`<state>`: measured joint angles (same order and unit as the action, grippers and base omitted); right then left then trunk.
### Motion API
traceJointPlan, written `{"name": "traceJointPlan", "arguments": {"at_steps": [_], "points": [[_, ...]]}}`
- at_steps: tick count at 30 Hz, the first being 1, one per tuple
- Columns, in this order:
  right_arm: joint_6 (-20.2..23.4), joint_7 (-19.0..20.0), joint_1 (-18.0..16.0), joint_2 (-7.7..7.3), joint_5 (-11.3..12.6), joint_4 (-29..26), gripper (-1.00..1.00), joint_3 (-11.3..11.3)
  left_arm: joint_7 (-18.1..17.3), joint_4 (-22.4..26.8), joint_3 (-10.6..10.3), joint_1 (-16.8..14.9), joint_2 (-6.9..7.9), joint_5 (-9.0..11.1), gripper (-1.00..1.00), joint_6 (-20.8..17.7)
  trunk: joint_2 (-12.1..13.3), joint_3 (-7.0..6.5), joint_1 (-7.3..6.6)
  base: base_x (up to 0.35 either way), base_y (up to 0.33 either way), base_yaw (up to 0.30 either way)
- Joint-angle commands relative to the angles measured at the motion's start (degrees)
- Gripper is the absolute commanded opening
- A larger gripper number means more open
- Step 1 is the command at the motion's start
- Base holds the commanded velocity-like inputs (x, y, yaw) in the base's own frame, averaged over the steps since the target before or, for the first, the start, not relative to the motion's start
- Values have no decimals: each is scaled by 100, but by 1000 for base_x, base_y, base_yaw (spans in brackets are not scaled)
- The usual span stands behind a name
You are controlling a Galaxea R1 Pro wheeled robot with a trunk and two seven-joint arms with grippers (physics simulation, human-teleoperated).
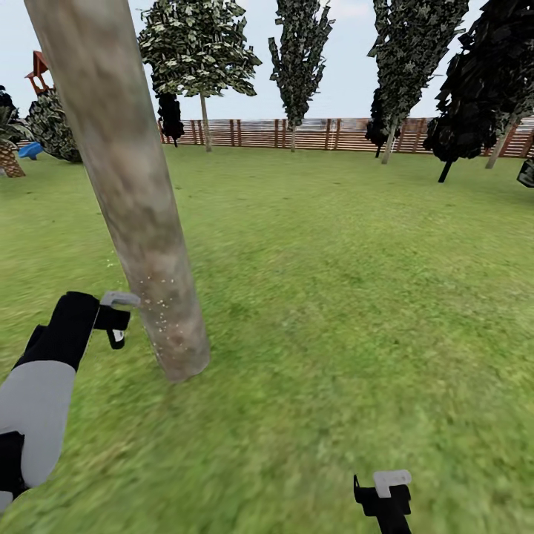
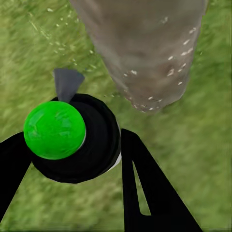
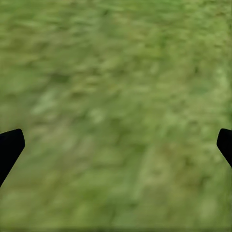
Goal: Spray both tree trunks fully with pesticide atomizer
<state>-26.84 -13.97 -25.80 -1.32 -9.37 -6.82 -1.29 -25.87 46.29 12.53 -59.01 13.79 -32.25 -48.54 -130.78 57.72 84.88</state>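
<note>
The left gripper [image 2: 72, 159] clamps the black, green-capped atomizer bottle [image 2: 77, 137], its grey nozzle aimed at the speckled pale grey-brown trunk [image 1: 141, 222] just beside it.

No legible text, label, brand, number or sign appears in any view. The pesticide atomizer [image 2: 72, 137], seen from above in the left wrist view, presents a black body and a green top with no readable marking. The tree trunk [image 1: 126, 178] carries whitish specks, and the wooden fence [image 1: 311, 133] shows plain slats; neither bears characters.
</note>
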Motion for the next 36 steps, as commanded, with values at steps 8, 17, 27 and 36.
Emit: {"name": "traceJointPlan", "arguments": {"at_steps": [8, 17, 27, 36], "points": [[-3, -50, -4, 0, -57, 5, 100, -12, 8, 6, 33, 817, -18, -47, -100, 70, -2, 5, -1, 131, -164, 0], [-3, -53, -4, 0, -58, 5, 100, -12, 21, 8, 87, 865, -31, -18, -100, 262, -2, 5, -1, 145, -230, 109], [-2, -51, -4, 0, -58, 5, 100, -12, 29, -306, 80, 892, -42, -12, -100, 479, -2, 5, -1, 4, -274, 264], [-5, -61, -4, 0, -60, -3, 100, -12, 1888, -2513, 103, 977, -121, 1297, -100, 2444, -2, 5, -1, 0, -275, 21]]}}
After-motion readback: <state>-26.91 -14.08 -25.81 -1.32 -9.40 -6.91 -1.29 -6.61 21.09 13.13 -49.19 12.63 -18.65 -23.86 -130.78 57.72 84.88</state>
